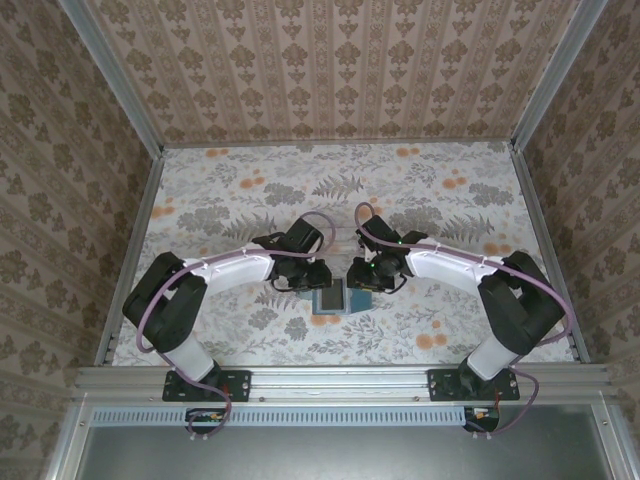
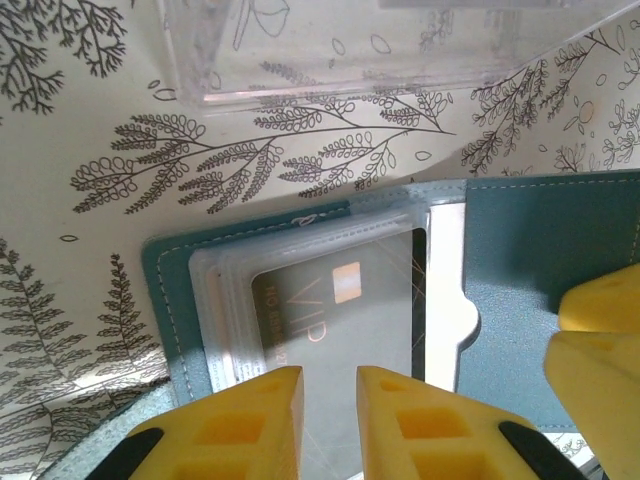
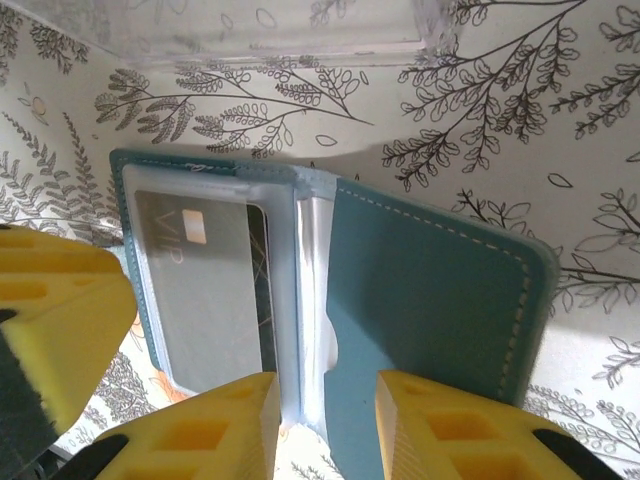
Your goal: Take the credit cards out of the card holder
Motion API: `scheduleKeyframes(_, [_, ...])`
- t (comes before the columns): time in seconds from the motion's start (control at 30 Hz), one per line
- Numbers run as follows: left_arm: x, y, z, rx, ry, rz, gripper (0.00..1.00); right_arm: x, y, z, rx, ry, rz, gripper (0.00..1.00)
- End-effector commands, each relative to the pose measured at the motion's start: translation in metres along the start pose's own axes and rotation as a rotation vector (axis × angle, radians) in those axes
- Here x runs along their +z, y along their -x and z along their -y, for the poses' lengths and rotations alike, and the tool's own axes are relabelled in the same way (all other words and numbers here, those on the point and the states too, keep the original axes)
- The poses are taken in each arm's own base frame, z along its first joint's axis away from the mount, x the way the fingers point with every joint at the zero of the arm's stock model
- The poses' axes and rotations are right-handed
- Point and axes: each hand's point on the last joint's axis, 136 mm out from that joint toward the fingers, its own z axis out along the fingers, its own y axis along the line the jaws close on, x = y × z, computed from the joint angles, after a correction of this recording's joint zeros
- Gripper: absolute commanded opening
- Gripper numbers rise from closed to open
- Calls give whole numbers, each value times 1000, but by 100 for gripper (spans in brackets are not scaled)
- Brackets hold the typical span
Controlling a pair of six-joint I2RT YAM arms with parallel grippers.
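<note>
The card holder (image 1: pixel 328 298) lies open on the table between both arms, its teal cover (image 2: pixel 540 250) (image 3: pixel 430 290) to the right. A dark credit card (image 2: pixel 330 310) (image 3: pixel 205 290) marked VIP sits inside the top clear sleeve on the left half. My left gripper (image 1: pixel 300 274) (image 2: pixel 330 378) hangs over that sleeve, its yellow fingers a narrow gap apart with the card flat beneath. My right gripper (image 1: pixel 376 274) (image 3: pixel 328 385) straddles the sleeves' inner edge and the cover's edge at the fold. Whether it pinches them is unclear.
A small clear plastic tray (image 2: pixel 380 50) (image 3: pixel 250 25) stands just beyond the card holder on the leaf-patterned tabletop. The other arm's yellow finger shows at the edge of each wrist view, close beside the holder. Papered walls enclose the table.
</note>
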Motion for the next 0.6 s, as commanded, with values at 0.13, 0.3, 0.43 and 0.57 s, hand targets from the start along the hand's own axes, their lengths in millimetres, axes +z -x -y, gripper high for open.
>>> scheduleKeyframes(0.13, [7,-7,-13,-18,17,-19,18,16,2,-19,28,145,-19,31])
scheduleKeyframes(0.3, [11,-9,-19,-25,30,-30,17,21,3,-27,36,208,-32,28])
scheduleKeyframes(0.43, [14,-12,-25,-25,47,-37,13,24,2,-29,34,218,-39,26])
scheduleKeyframes(0.57, [15,-14,-28,-29,54,-42,12,29,1,-28,37,219,-51,25])
